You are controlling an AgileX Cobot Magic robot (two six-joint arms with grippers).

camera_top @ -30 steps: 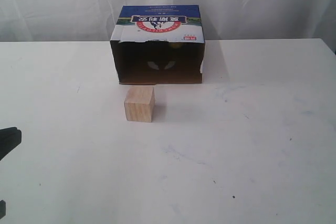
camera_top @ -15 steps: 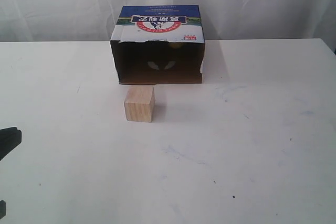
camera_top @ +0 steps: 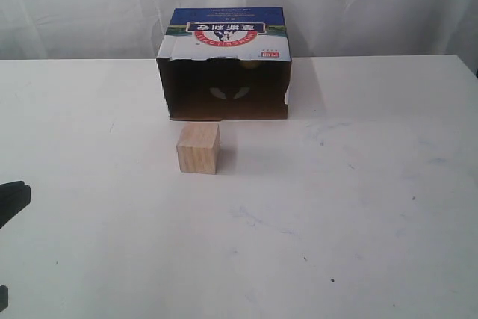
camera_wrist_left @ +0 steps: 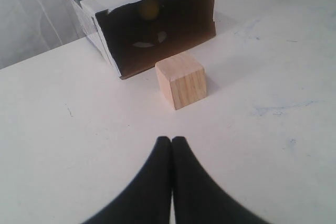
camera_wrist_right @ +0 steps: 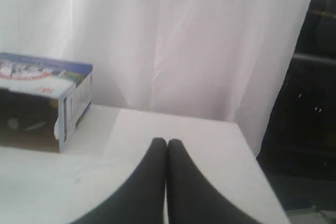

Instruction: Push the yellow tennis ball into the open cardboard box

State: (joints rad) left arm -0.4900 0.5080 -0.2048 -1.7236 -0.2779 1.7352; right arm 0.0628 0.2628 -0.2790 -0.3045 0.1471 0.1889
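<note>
The open cardboard box (camera_top: 226, 65) lies on its side at the back middle of the table, its dark opening facing the front. The yellow tennis ball (camera_wrist_left: 148, 9) sits deep inside it, showing as a dim yellow round in the left wrist view. My left gripper (camera_wrist_left: 171, 140) is shut with nothing between its fingers and stays well short of the box (camera_wrist_left: 147, 19). In the exterior view it is only a dark shape (camera_top: 10, 201) at the left edge. My right gripper (camera_wrist_right: 167, 141) is shut and empty, far to the right of the box (camera_wrist_right: 44, 103).
A pale wooden cube (camera_top: 199, 148) stands just in front of the box's opening, between the left gripper and the box; it is also in the left wrist view (camera_wrist_left: 181, 79). A white curtain hangs behind the white table (camera_top: 358, 207). The table's right edge drops off beside the right gripper.
</note>
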